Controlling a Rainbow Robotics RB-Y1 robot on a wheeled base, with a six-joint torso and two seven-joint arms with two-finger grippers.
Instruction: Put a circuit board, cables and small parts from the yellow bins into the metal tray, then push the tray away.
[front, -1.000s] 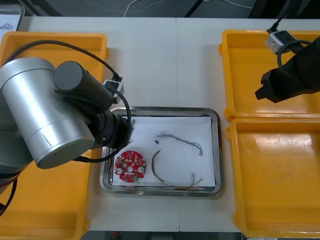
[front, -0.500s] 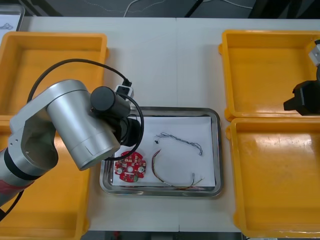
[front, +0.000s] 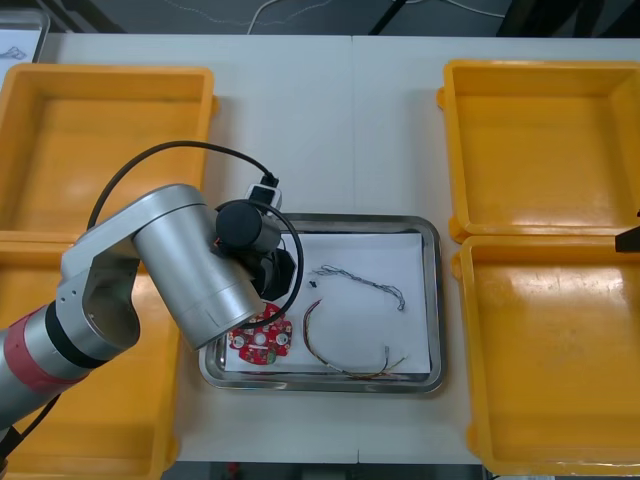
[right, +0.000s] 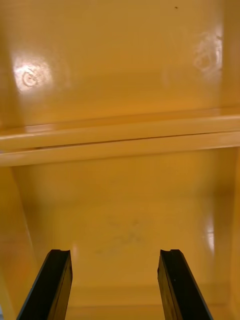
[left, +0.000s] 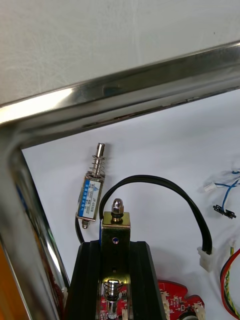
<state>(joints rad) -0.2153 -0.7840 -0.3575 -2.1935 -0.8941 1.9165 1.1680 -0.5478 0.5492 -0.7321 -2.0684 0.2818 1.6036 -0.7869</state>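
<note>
**Left wrist view: left end effector (left: 115, 245) closed on a small metal part (left: 116, 225) above the metal tray (left: 125, 95)**

Left end effector: the black fingers (left: 90, 270) stand apart by the width of the held part, a brass-coloured block with a domed nut at its far end. It hangs over the tray's white floor, near one corner of the rim. In the front view the left arm (front: 180, 270) covers the tray's left portion, centre-left of the frame.

Tray contents, front view: the circuit board (front: 258, 340) lies at the tray's lower left. The blue and white cable (front: 360, 282) crosses the middle, and the red and yellow cable (front: 340, 365) runs along the lower edge. In the left wrist view a labelled metal part (left: 91, 192) with a spring lies just beyond the fingers, and a black cable (left: 165, 181) arches beside it.

Right end effector (right: 115, 252): fingers wide apart with nothing between them, over the bare floor of a yellow bin (right: 120, 75).

Handling assessment: the held part looks rigid, dense for its size and smooth, so it is likely to slip. Its flat flanks are the sound place to grip, not the nut or the spring. It should be released low and clear of the circuit board, which is judged fragile. The cables look light and limp.
</note>
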